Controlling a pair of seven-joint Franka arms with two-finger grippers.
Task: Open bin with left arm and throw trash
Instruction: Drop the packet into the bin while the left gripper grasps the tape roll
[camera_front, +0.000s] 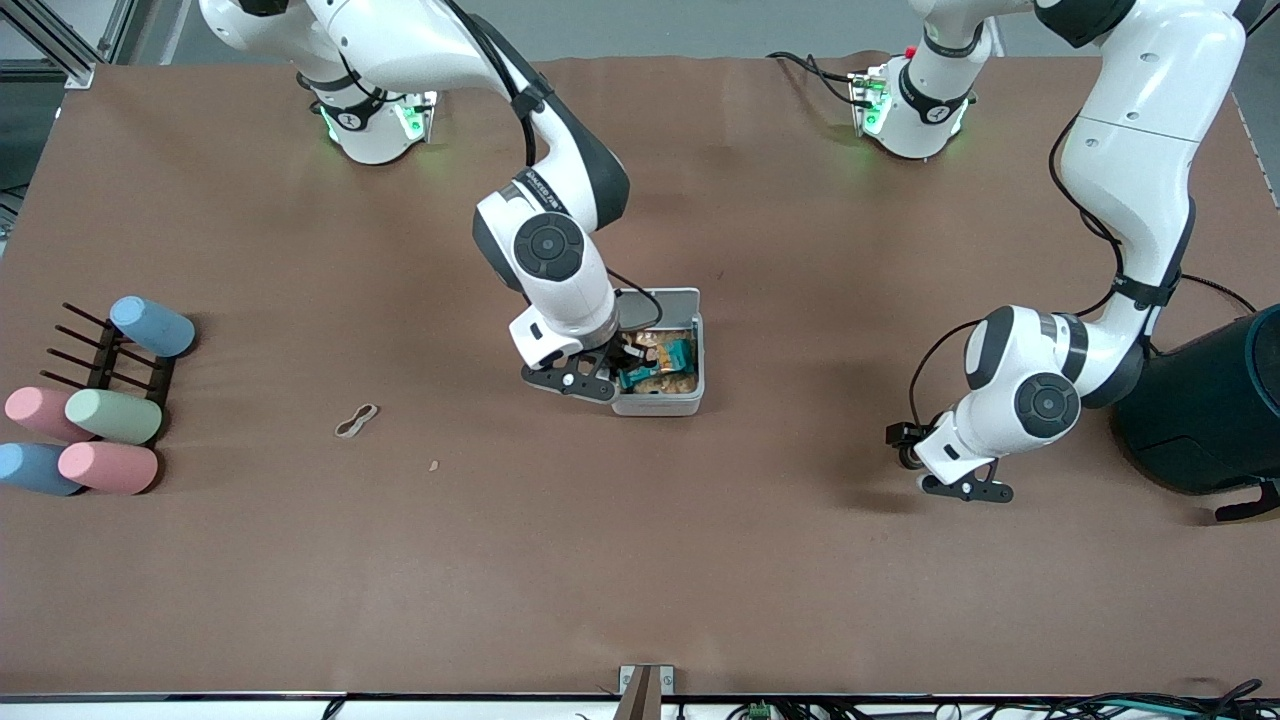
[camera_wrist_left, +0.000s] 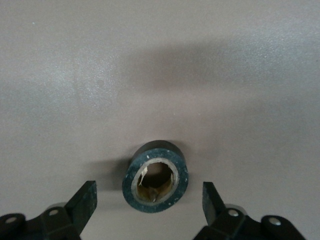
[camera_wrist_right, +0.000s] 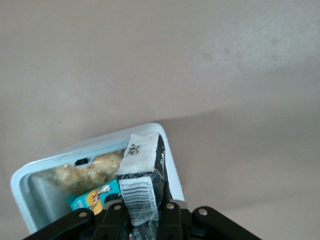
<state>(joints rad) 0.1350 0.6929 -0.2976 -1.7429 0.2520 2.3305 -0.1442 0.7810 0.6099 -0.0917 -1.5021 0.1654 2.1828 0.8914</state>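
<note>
While the right pincer grips the packet over the open box, the left pincer hangs spread around the tape ring, which lies on the counter between its fingers, bore facing it.

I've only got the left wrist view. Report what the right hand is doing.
Observer: The right hand is shut on the black snack packet, holding it over the open box.
Operator: Name any trash lying on the table besides the tape roll I can see.
Observer: A beige rubber band lies on the table toward the right arm's end, between the box and the pastel cylinders.
</note>
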